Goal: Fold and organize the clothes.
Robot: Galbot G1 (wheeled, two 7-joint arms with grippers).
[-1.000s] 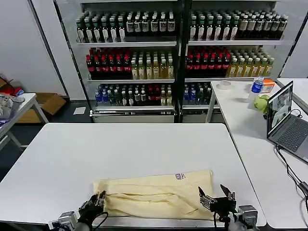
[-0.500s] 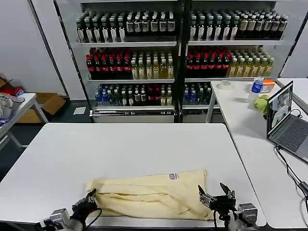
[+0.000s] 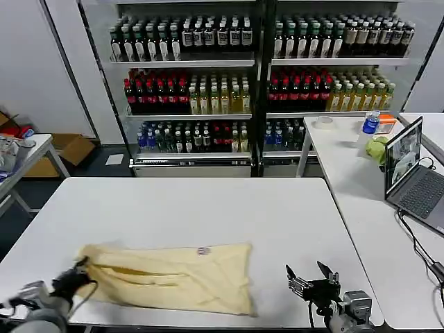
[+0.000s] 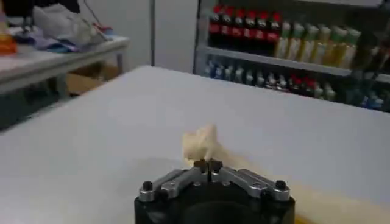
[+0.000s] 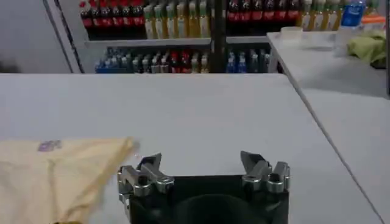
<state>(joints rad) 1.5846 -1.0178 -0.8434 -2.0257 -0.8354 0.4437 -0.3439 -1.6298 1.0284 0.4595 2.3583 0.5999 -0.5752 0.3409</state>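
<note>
The clothes (image 3: 173, 277) are one pale cream-yellow garment lying as a long folded band on the white table (image 3: 208, 208), near its front left. Its small purple label (image 3: 202, 250) faces up on the far edge. My left gripper (image 3: 78, 272) is shut on the garment's left end, and in the left wrist view a bunched tuft of the cloth (image 4: 201, 141) stands out from the left gripper (image 4: 208, 164). My right gripper (image 3: 310, 276) hovers open at the front right, apart from the cloth. In the right wrist view the right gripper (image 5: 200, 160) holds nothing, with the garment (image 5: 55, 176) off to one side.
A second white table (image 3: 361, 187) on the right carries an open laptop (image 3: 413, 177), a bottle and a green object. Shelves of bottled drinks (image 3: 257, 76) fill the back wall. A side table (image 3: 17, 163) with a greyish cloth pile stands at the far left.
My left gripper has pulled the garment well to the left along the table's front. The cloth has slid away from the right gripper, which stays open in place.
</note>
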